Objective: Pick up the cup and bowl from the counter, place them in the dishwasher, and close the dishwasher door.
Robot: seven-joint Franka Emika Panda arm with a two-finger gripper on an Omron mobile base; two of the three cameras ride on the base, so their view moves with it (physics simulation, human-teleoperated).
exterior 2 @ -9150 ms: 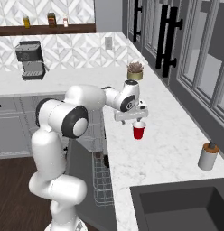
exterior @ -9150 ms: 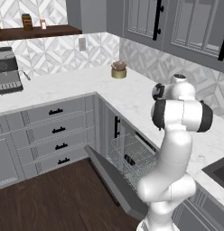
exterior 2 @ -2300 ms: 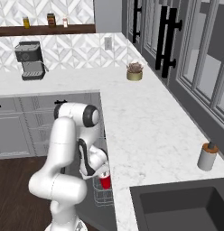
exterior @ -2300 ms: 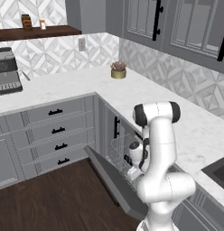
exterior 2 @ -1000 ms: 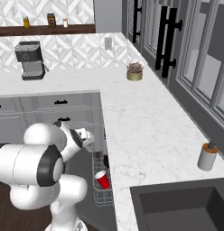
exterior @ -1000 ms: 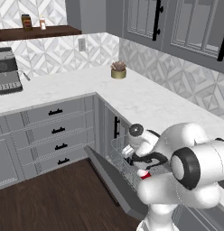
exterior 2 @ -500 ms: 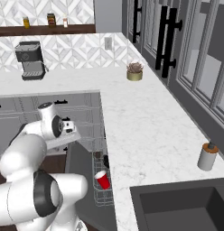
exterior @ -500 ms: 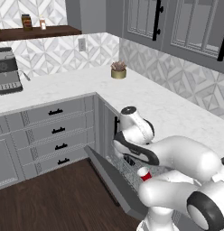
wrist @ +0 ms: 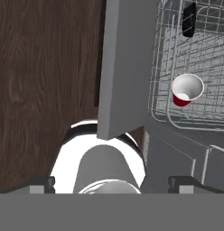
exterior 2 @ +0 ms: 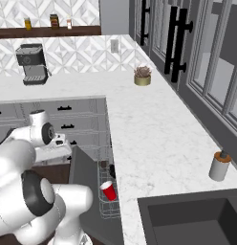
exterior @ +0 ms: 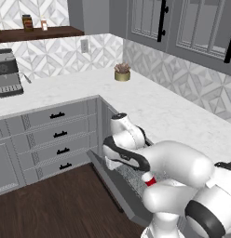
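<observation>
Cup racked, bowl not yet located, door open

The cup [wrist: 186, 90] is seen lying in the dishwasher [exterior 2: 105, 191] rack, tilted. The end effector [wrist: 111, 182] is held above the lowered dishwasher door [wrist: 125, 67], its fingers spread with nothing between them. The bowl cannot be made out on the tabletop [exterior 2: 149, 134]; its placing and the door's closing are judged outstanding.
</observation>
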